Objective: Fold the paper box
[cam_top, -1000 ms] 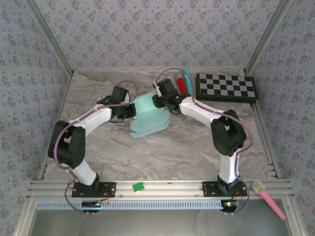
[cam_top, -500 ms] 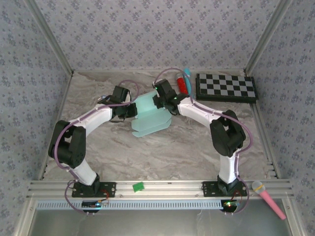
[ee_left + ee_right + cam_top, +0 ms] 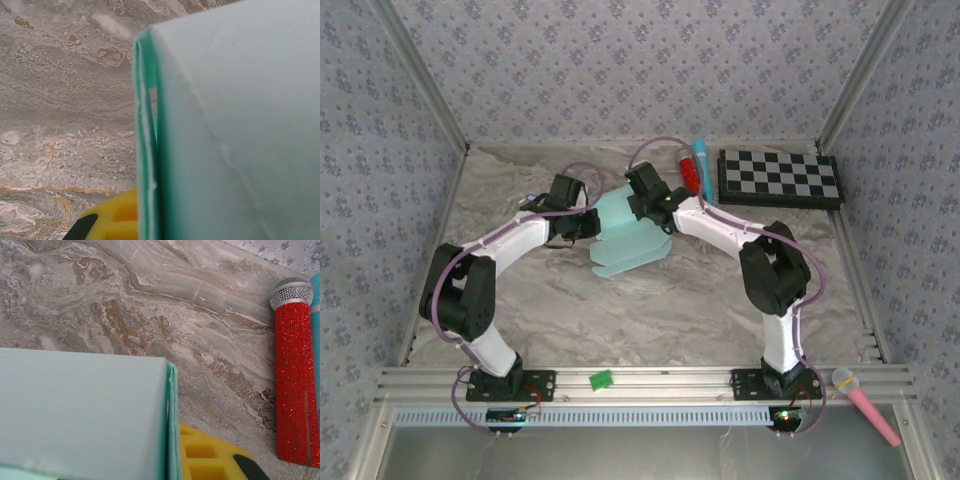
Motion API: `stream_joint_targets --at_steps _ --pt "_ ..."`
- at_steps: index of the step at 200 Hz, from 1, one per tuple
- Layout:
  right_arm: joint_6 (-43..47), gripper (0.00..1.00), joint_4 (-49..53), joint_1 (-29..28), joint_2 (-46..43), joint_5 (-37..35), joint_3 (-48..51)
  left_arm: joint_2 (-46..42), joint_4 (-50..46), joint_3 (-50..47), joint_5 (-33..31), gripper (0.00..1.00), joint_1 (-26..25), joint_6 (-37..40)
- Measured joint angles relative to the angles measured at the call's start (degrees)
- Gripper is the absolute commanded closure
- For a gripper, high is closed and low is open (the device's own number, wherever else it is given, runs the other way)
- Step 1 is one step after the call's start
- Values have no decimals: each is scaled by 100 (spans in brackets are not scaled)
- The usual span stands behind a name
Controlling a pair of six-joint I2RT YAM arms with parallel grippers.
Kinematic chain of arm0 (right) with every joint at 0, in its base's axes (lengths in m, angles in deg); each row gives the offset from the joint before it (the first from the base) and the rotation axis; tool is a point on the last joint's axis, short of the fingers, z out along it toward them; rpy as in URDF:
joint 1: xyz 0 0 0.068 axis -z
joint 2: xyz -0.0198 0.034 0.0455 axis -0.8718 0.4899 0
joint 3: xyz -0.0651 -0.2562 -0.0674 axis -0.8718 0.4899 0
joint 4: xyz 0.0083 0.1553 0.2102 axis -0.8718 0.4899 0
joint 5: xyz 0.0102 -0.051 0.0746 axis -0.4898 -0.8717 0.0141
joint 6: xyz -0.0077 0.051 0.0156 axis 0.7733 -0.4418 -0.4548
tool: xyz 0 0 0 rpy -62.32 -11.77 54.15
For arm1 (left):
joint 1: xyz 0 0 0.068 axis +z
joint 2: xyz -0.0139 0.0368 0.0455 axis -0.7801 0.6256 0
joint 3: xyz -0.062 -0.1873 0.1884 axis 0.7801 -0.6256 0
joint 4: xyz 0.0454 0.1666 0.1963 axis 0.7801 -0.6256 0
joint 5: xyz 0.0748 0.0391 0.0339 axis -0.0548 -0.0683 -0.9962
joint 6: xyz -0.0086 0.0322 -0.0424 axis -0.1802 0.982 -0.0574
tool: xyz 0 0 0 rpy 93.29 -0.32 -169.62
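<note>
The left tool (image 3: 582, 222) is closed on the paper box (image 3: 625, 238), gripping its edge at 9 o'clock. In the left wrist view one yellow finger (image 3: 114, 221) sits at 6 o'clock. The doubled card edge, pale outside and greener within, rises straight from it.

The right tool (image 3: 648, 206) meets the same box at its far corner, about 12 o'clock. In the right wrist view another yellow finger (image 3: 205, 455) shows just beside the card's folded edge. I cannot tell whether this tool is clamped on the card.

The box is partly folded, with its upper part between the two tools and rounded flaps reaching toward 6 o'clock. It sits a little past the middle of the table (image 3: 620, 310), toward 12 o'clock.

Near the box at 1 o'clock, a red glitter microphone (image 3: 688, 172) lies on the marbled surface with a blue microphone (image 3: 700, 158) just beside it. Further out at 2 o'clock, a checkerboard (image 3: 780, 178) lies flat near the back wall. On the near rail, a small green piece (image 3: 601, 379) sits at 6 o'clock and a pink microphone (image 3: 865, 403) at 4 o'clock.
</note>
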Motion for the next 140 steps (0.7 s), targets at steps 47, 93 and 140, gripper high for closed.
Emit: stream_joint_targets --at_steps 47,93,140 --pt "-17 100 144 -39 229 -199 -192 107 13 4 -2 100 0 -2" --pt "-68 100 249 -42 282 -214 -264 146 15 4 13 100 0 -4" --pt "-52 77 221 -33 260 28 -219 146 -28 4 -15 100 7 -20"
